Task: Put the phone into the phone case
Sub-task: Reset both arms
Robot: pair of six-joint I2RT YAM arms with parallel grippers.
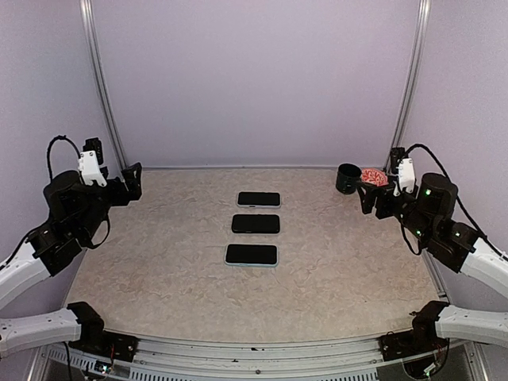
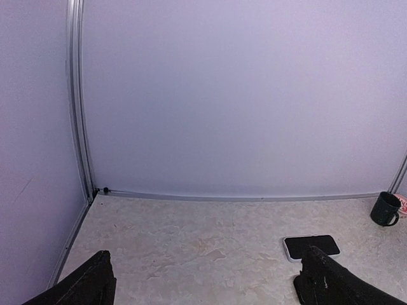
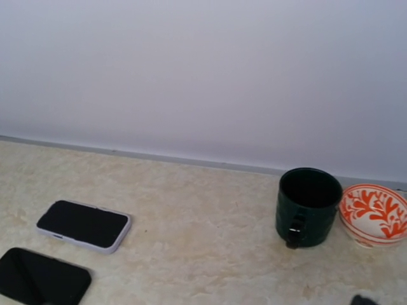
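Three black rectangular phone-sized slabs (image 1: pixel 255 224), only the middle one rimless, lie in a row well left of the dark green ceramic mug (image 1: pixel 347 178) and its neighbouring orange-patterned bowl (image 1: pixel 374 176); left gripper (image 1: pixel 131 184) and right gripper (image 1: pixel 367 196) gape empty.

even, soft, bright light; faint shadows; all views sharp; no strong glare

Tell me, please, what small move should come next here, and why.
Probably swing the right gripper down toward the middle phone. Both it and the left gripper hang open and empty out at the sides, and that rimless black slab looks like the bare phone.
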